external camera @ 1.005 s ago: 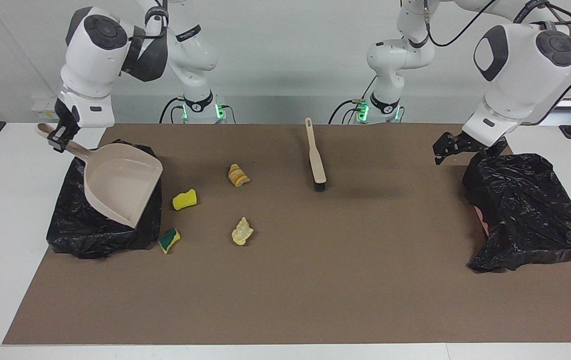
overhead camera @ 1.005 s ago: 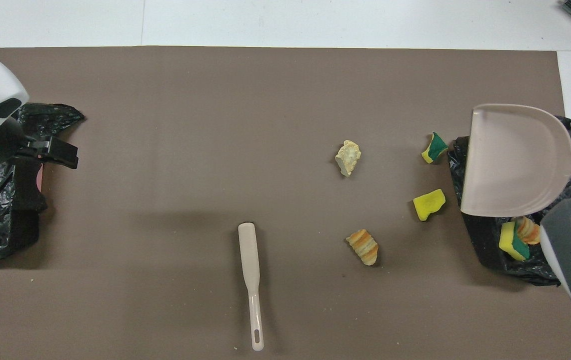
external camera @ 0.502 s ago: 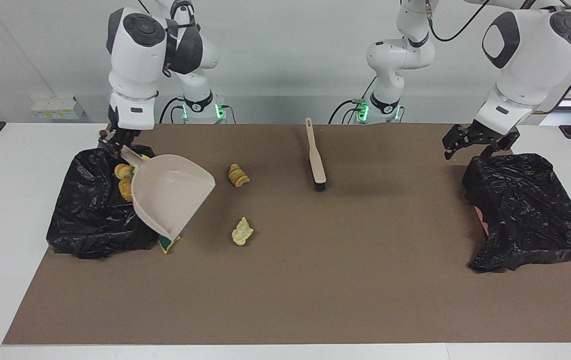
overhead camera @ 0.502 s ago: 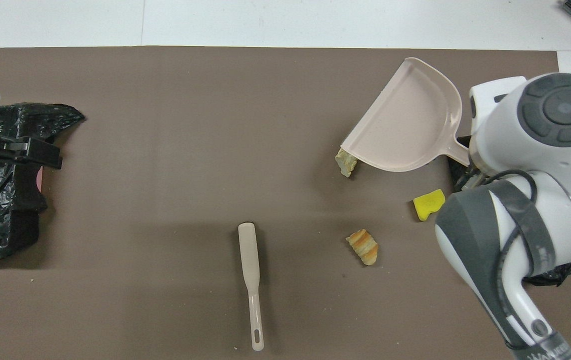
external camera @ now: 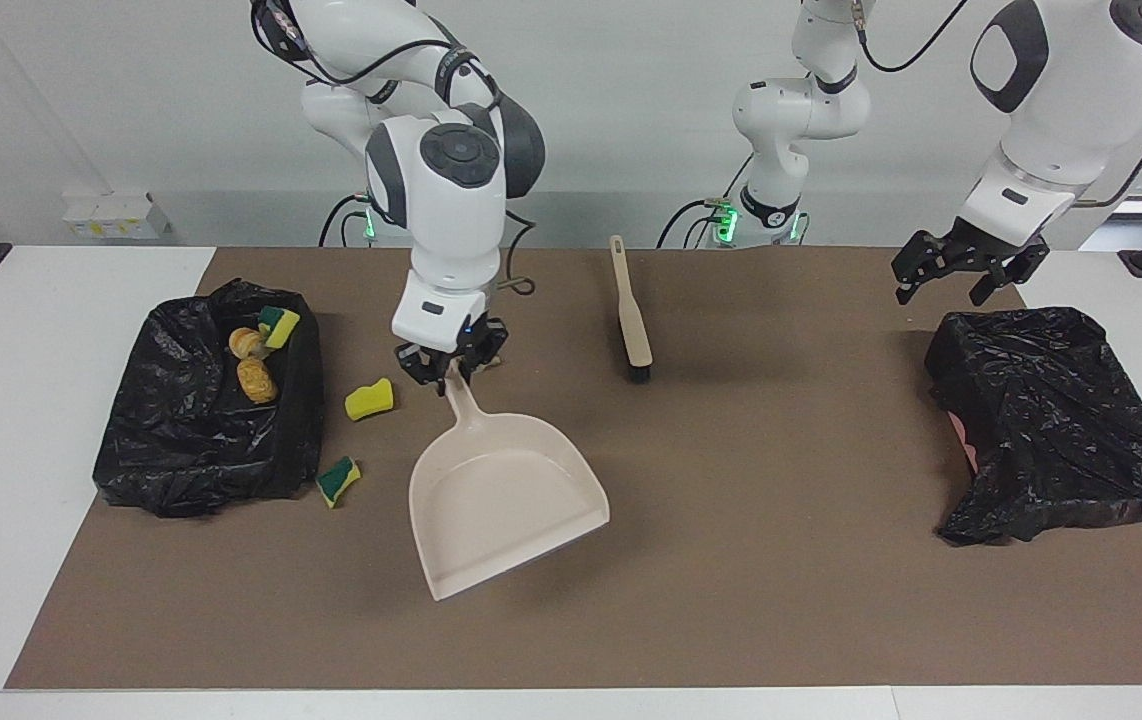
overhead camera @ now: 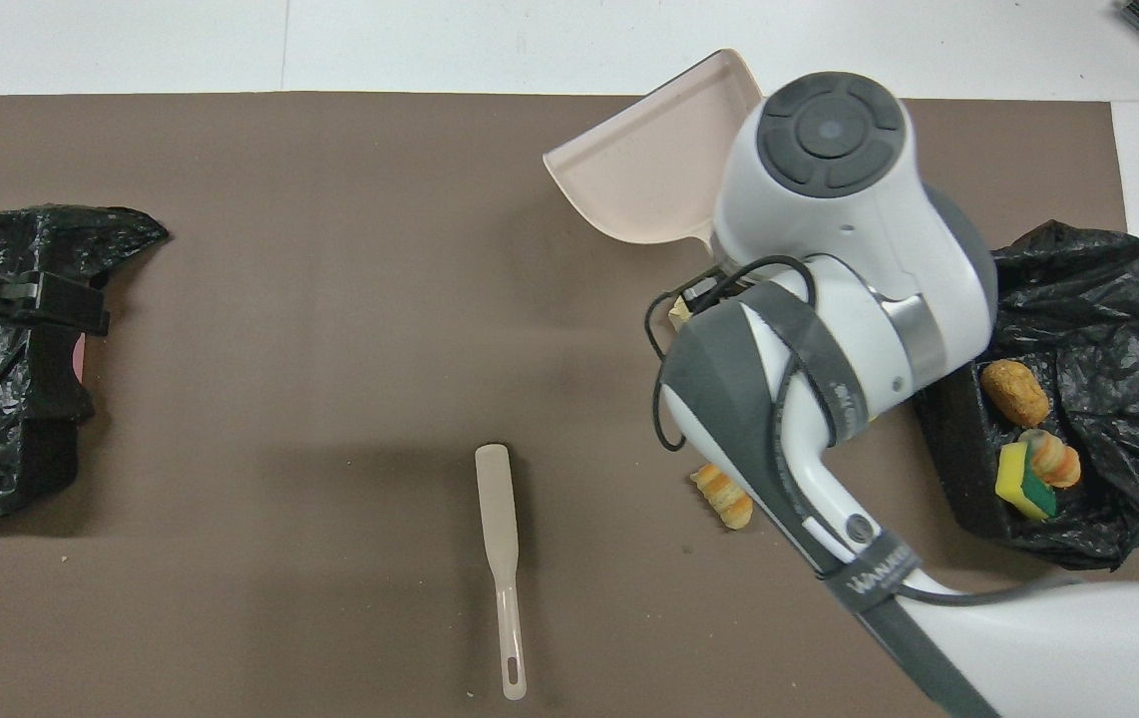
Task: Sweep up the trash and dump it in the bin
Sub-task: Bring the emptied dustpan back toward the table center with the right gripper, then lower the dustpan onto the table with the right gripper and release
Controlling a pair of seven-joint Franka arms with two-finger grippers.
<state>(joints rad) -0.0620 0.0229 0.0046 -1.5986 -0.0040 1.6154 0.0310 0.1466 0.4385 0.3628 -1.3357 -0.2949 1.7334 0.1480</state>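
Observation:
My right gripper (external camera: pixel 451 368) is shut on the handle of the beige dustpan (external camera: pixel 501 510), which hangs well above the middle of the mat with its mouth pointing away from the robots. The black-bagged bin (external camera: pixel 191 440) at the right arm's end holds three pieces of trash (external camera: pixel 256 381). A yellow sponge (external camera: pixel 370 399) and a green-backed sponge (external camera: pixel 338 481) lie on the mat beside the bin. In the overhead view a striped bread lump (overhead camera: pixel 724 496) shows partly under the right arm. My left gripper (external camera: pixel 943 288) hangs open over the mat at the left arm's end.
The beige-handled brush (external camera: pixel 631 320) lies on the mat close to the robots, bristles pointing away from them. A second black-bagged bin (external camera: pixel 1051 420) sits at the left arm's end, just below my left gripper. White table (external camera: pixel 11 400) borders the brown mat.
The right arm has swung the dustpan away from over the bin to the middle of the mat and turned its mouth away from the robots. The left gripper has risen slightly.

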